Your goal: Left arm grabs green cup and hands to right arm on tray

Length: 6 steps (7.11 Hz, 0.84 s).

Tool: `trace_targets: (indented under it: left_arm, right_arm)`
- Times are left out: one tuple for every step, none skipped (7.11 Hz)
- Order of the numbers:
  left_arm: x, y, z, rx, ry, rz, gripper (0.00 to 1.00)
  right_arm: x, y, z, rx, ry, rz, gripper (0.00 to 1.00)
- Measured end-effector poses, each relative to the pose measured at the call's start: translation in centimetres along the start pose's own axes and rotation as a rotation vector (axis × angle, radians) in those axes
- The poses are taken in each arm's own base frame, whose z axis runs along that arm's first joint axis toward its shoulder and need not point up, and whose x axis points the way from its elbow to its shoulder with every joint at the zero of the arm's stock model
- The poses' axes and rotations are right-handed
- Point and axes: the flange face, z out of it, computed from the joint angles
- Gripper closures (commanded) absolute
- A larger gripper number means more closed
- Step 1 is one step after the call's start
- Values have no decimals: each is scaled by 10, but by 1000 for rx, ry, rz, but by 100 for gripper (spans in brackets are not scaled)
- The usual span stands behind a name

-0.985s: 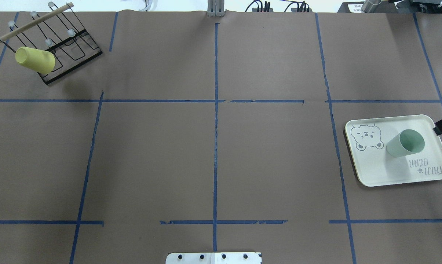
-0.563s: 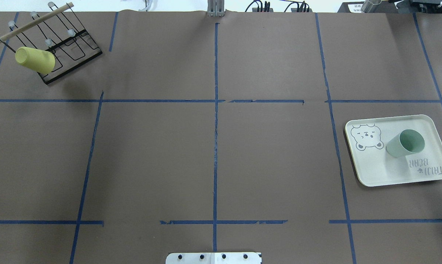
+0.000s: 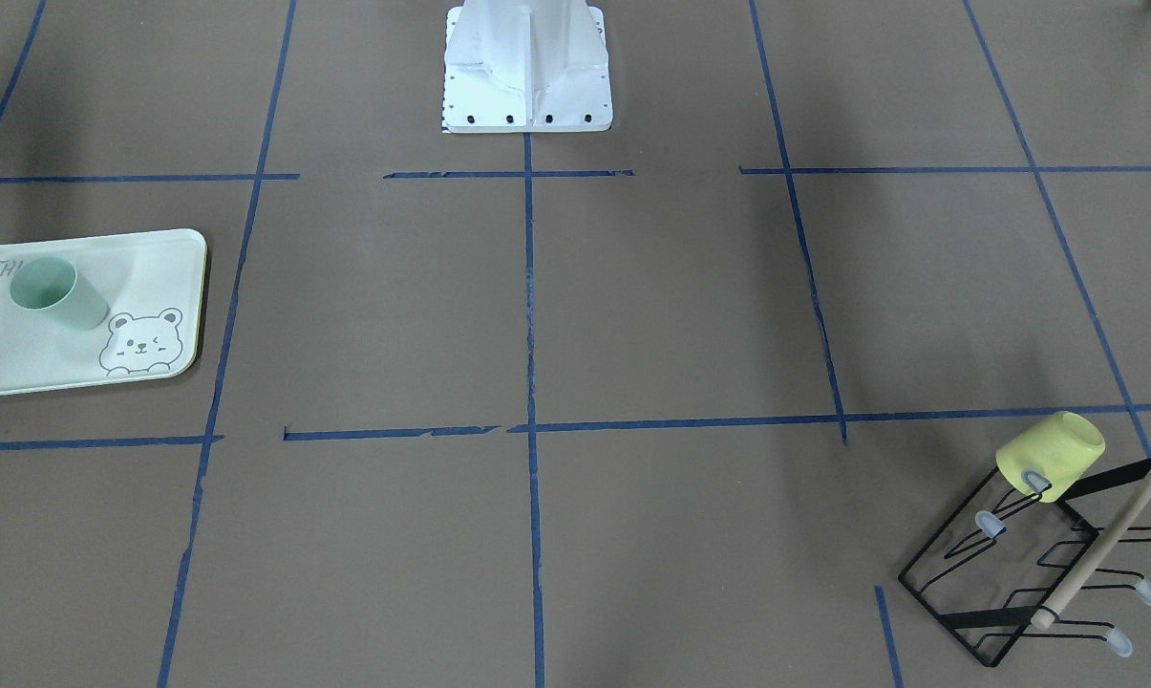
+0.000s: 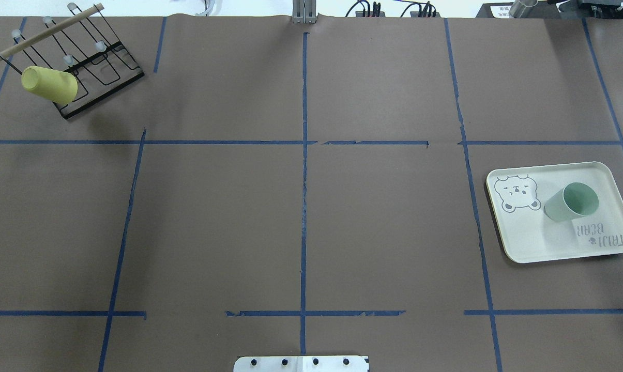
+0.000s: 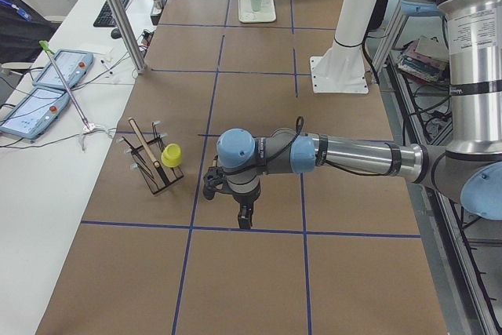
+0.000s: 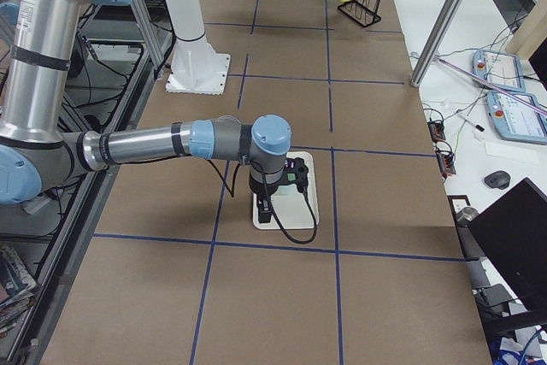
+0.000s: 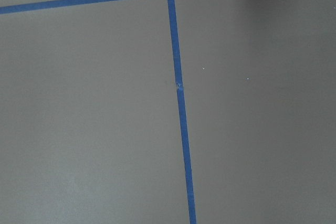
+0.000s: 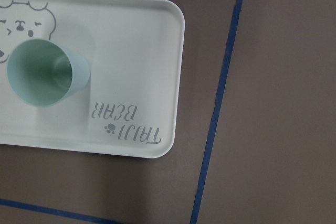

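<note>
The green cup (image 4: 571,201) stands upright and alone on the tray (image 4: 538,237) at the table's right end. It also shows in the front view (image 3: 57,291) and the right wrist view (image 8: 44,74). The right gripper (image 6: 263,209) shows only in the exterior right view, hanging above the tray (image 6: 306,203) and hiding the cup there; I cannot tell if it is open. The left gripper (image 5: 245,221) shows only in the exterior left view, over bare table near the rack, far from the cup; I cannot tell its state. No fingers show in either wrist view.
A yellow cup (image 4: 50,84) hangs on a black wire rack (image 4: 102,62) at the far left corner. The white robot base (image 3: 527,67) stands at the table's near middle edge. Blue tape lines cross the brown table cover.
One second ago a black gripper tip showed at the overhead view's right edge beside the tray. It has since left that view. The cup and tray have not moved.
</note>
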Motion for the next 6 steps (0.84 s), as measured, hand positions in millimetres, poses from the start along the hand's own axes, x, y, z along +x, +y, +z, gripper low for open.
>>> trace_targets:
  left_arm:
    - [1, 1, -2, 3, -3, 2, 0]
    - [1, 2, -3, 5, -5, 4, 0]
    - [1, 3, -3, 5, -5, 4, 0]
    - [1, 4, -4, 5, -5, 4, 0]
    - [1, 4, -3, 5, -5, 3, 0]
    - [1, 4, -3, 5, -5, 2, 0]
  right_arm:
    - [2, -2, 2, -2, -1, 1, 0]
    - [4, -3, 4, -3, -1, 1, 0]
    - [4, -4, 4, -4, 0, -1, 0]
    - [4, -5, 4, -2, 0, -3, 0]
    - [3, -6, 4, 1, -1, -6, 0]
    - [3, -6, 4, 3, -1, -8, 0]
